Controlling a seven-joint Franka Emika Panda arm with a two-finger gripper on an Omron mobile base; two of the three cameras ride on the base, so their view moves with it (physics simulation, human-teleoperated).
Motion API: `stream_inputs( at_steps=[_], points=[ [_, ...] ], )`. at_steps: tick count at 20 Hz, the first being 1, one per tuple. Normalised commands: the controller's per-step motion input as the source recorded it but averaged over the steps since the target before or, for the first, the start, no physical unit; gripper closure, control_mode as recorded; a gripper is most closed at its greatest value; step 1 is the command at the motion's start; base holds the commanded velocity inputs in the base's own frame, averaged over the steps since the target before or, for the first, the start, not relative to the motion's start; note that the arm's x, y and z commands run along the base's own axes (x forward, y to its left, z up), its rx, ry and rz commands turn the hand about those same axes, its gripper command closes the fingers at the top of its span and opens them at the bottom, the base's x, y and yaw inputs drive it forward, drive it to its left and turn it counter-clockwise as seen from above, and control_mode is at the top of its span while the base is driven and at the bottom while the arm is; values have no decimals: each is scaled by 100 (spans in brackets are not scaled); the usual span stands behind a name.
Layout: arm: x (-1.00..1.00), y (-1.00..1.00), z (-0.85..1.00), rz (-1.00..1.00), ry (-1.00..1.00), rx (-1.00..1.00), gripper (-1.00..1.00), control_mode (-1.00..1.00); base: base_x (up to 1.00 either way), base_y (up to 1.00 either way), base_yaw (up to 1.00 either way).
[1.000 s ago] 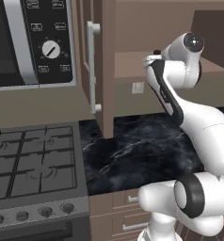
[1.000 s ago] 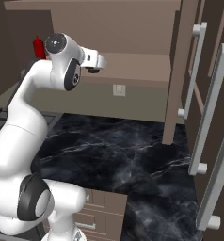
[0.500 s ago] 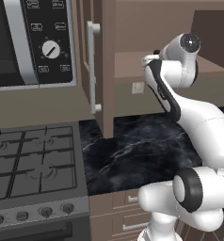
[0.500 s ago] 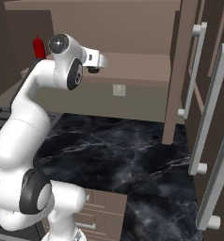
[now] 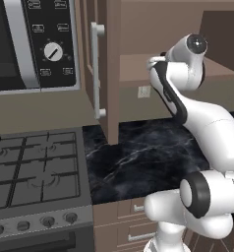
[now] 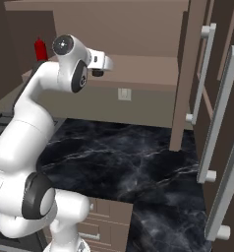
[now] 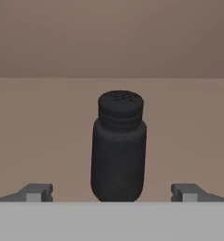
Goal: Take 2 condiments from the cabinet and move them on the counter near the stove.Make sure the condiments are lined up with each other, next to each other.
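Here, a dark shaker (image 7: 118,146) with a perforated cap stands upright on the brown shelf (image 7: 48,127), dead centre in the hand view. It sits between the two finger tips (image 7: 36,192), one at 8 o'clock and the other at 4 o'clock from it. The gripper (image 7: 112,193) is spread wide, released, with clear gaps on both sides of the shaker, so nothing is grasped. Whether the shaker already lies between the fingers or just ahead of them cannot be told.

In the right base view a red bottle (image 6: 40,48) stands upright on the same shelf, at 10 o'clock from the wrist, partly hidden behind the arm (image 6: 35,108). Whether it touches anything beside it cannot be told.

Around both is the cabinet (image 5: 153,29), its door (image 5: 109,74) swung open edge-on, with the pale bar handle (image 5: 96,71) facing the stove side. In the left base view the arm's hand reaches in over the shelf at about 1 o'clock from the picture's centre.

Below the cabinet lies the black counter (image 5: 138,162), glossy with thin white veins, bare where it shows. A small wall outlet (image 6: 124,93) sits on the brown wall between shelf and counter.

At 9 o'clock from the counter, touching its edge, is the stove (image 5: 35,172), with black grates and a row of round knobs (image 5: 47,221) along its front. Above it, at 11 o'clock, hangs a microwave (image 5: 35,44) with a round dial. Brown drawers (image 6: 99,221) run under the counter's front edge.
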Motion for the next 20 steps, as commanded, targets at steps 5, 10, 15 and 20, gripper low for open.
stream_inputs(
  at_steps=[5, 10, 15, 20],
  points=[
    [16, 0, 0, 0, 0, 0, -100, -100, 0, 0, 0],
    [19, 0, 0, 0, 0, 0, -100, -100, 0, 0, 0],
    [16, 0, 0, 0, 0, 0, -100, -100, 0, 0, 0],
    [15, 0, -1, 0, 0, 0, -100, -100, 0, 0, 0]
  ],
)
